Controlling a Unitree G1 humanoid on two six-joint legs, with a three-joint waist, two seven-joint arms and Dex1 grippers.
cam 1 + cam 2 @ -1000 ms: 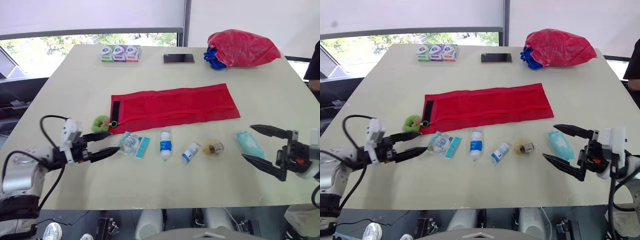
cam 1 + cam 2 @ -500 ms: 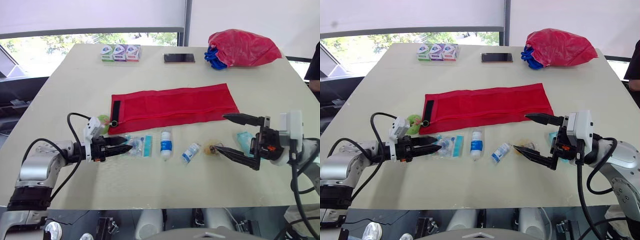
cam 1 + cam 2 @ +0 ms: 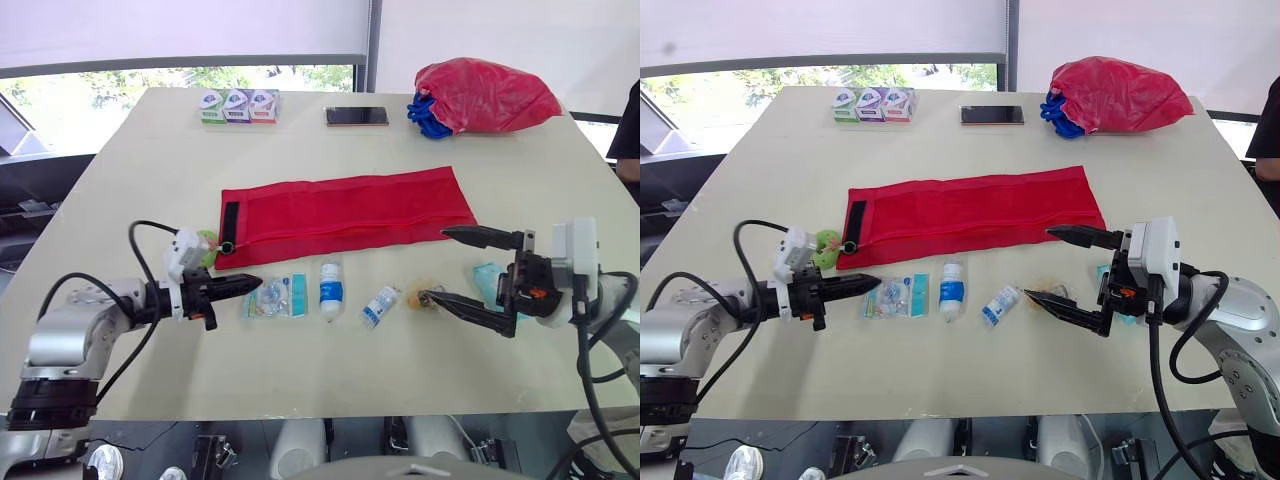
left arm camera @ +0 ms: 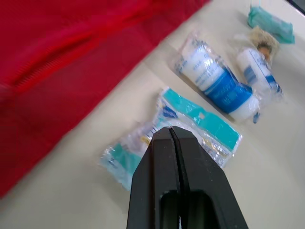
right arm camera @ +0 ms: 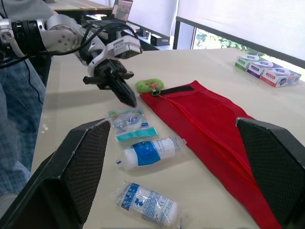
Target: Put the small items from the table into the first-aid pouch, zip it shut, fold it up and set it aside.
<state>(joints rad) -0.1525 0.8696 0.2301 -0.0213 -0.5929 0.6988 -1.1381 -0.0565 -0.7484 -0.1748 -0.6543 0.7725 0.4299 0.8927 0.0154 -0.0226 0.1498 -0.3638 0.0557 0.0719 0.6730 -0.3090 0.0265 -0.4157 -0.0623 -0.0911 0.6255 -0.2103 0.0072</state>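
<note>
Just under the left gripper's (image 3: pixel 255 283) tips lies the teal packet (image 3: pixel 276 297). The fingers just clamped together, probably on nothing, so retry. The right gripper (image 3: pixel 435 264) has moved in, gaping wide.

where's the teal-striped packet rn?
In the left eye view the packet lies on the left side of the table, just in front of the red pouch, between the tip of the shut left end effector and the blue-labelled bandage roll.

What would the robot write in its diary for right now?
left gripper: jaws shut, tip over teal-striped packet | right gripper: jaws open, raised over table | red pouch: flat, unfolded
</note>
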